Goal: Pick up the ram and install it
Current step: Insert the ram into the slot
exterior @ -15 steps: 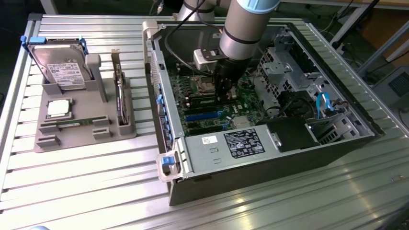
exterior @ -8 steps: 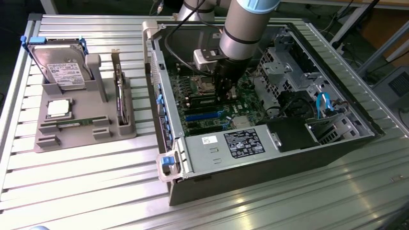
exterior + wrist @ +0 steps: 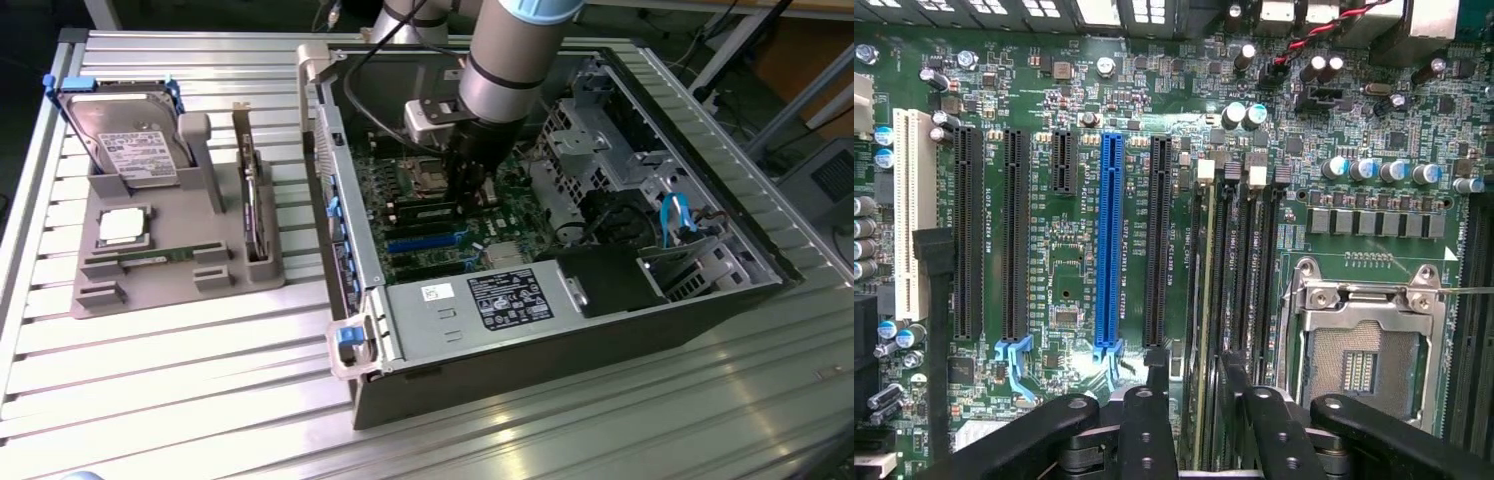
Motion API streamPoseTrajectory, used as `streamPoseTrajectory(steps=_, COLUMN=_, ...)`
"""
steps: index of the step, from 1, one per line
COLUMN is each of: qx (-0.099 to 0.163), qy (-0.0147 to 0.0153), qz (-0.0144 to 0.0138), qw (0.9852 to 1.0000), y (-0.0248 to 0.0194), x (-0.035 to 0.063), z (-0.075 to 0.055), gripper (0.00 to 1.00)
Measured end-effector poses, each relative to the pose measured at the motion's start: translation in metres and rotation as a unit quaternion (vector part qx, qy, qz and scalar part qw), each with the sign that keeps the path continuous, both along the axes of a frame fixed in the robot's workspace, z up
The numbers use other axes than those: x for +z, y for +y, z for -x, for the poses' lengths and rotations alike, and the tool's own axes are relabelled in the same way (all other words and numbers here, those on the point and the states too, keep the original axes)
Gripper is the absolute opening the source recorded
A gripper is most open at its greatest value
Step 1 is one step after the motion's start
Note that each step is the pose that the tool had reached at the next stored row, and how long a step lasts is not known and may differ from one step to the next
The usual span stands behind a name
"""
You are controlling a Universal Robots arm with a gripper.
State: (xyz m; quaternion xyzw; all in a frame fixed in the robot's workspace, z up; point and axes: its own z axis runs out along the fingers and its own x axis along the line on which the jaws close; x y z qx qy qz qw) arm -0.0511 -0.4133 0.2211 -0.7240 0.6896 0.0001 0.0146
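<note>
Standing on edge, the ram (image 3: 1200, 300) sits in 1 of 4 parallel memory slots (image 3: 1249, 300), the one farthest from the CPU socket (image 3: 1359, 350) and next to the expansion slots; it looks lodged there, though whether the end latches have caught I cannot tell. I judge the stick light, stiff and thin, brittle if bent and easily harmed at chips or contacts; it is best held by its 2 long flat faces near the middle, with pressure straight down its top edge.

The gripper (image 3: 1193, 365) is released; its black, bolted fingers (image 3: 1149, 410) stand apart on either side of the stick, with board showing between, clasping nothing. In the exterior view the gripper (image 3: 470, 195) hangs inside the open computer case (image 3: 534, 385), low over the board.

Around the ram lies the green motherboard (image 3: 1064, 280), matt and crowded with silver-topped capacitors; the blue expansion slot (image 3: 1110, 240) is glossy plastic, the socket bright stamped metal. Well apart, to the exterior view's left, a grey moulded tray (image 3: 147, 285) holds a silver hard drive (image 3: 134, 150) on the ribbed aluminium table (image 3: 174, 380).
</note>
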Motion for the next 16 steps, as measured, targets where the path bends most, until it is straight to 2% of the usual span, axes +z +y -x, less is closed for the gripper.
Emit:
streamPoseTrajectory(steps=5, qx=0.0, qy=0.0, qz=0.0007, qw=1.0, y=0.0, x=0.0229, z=0.0, gripper=0.34)
streamPoseTrajectory(steps=6, qx=0.0, qy=0.0, qz=0.001, qw=1.0, y=0.0, x=0.0406, z=0.0, gripper=0.34)
streamPoseTrajectory(steps=7, qx=0.0, qy=0.0, qz=0.0011, qw=1.0, y=0.0, x=0.0466, z=0.0, gripper=0.34)
streamPoseTrajectory(steps=11, qx=0.0, qy=0.0, qz=0.0014, qw=1.0, y=0.0, x=0.0608, z=0.0, gripper=0.34)
streamPoseTrajectory(steps=12, qx=0.0, qy=0.0, qz=0.0106, qw=0.9999, y=0.0011, x=0.0656, z=0.0, gripper=0.34)
streamPoseTrajectory(steps=16, qx=0.0, qy=0.0, qz=0.0107, qw=0.9999, y=0.0011, x=0.0657, z=0.0, gripper=0.33)
